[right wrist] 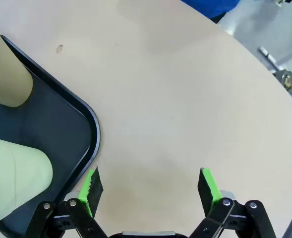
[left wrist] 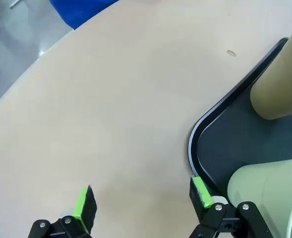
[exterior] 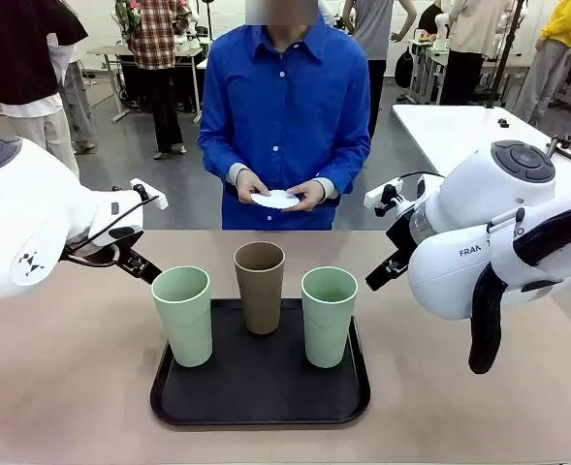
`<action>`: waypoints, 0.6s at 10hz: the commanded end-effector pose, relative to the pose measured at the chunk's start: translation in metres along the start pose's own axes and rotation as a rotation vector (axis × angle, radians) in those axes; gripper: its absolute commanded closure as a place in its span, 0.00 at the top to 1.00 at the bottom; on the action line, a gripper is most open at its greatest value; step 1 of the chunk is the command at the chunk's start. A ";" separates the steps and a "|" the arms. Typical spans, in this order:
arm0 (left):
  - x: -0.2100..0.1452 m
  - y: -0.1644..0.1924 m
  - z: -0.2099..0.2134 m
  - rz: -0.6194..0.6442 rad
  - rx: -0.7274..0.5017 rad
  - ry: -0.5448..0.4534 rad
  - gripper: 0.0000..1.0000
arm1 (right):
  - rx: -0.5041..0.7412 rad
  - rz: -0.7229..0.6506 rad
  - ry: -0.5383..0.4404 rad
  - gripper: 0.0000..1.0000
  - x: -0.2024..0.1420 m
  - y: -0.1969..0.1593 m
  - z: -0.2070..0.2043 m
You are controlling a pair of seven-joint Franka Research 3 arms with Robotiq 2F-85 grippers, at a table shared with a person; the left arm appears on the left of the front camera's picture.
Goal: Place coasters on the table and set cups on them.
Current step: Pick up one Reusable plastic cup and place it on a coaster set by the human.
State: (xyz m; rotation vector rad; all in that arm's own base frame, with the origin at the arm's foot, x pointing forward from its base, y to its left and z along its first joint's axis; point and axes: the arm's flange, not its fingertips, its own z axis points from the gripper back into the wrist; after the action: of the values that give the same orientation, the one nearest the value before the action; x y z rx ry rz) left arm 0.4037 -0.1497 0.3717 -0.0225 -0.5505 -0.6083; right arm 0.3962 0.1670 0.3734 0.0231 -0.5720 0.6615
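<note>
Three cups stand upright on a black tray (exterior: 261, 392) on the beige table (exterior: 62, 387): a mint green cup (exterior: 181, 315) at the left, a brown cup (exterior: 260, 286) at the back middle, and a second mint green cup (exterior: 329, 315) at the right. Across the table, a person holds white lacy coasters (exterior: 276, 200) in both hands at waist height. My left gripper (left wrist: 143, 196) hovers open over bare table beside the tray's left corner (left wrist: 195, 144). My right gripper (right wrist: 150, 186) hangs open beside the tray's right corner (right wrist: 88, 124). Neither holds anything.
A white table (exterior: 459, 131) stands behind at the right. Bare beige tabletop lies left, right and beyond the tray. Other people stand far back in the room.
</note>
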 end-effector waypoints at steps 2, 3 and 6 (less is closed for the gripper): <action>0.000 0.000 0.000 0.000 0.000 0.000 1.00 | 0.000 0.000 0.000 1.00 0.000 0.000 0.000; 0.000 0.000 0.000 0.000 0.000 0.000 1.00 | 0.000 0.000 0.000 1.00 0.000 0.000 0.000; 0.000 0.000 0.000 0.000 0.000 0.000 1.00 | 0.000 0.000 0.000 1.00 0.000 0.000 0.000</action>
State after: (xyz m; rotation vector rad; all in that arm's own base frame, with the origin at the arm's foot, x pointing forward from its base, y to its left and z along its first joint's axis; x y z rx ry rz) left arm 0.4037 -0.1498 0.3717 -0.0225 -0.5505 -0.6085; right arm 0.3962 0.1670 0.3734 0.0228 -0.5720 0.6616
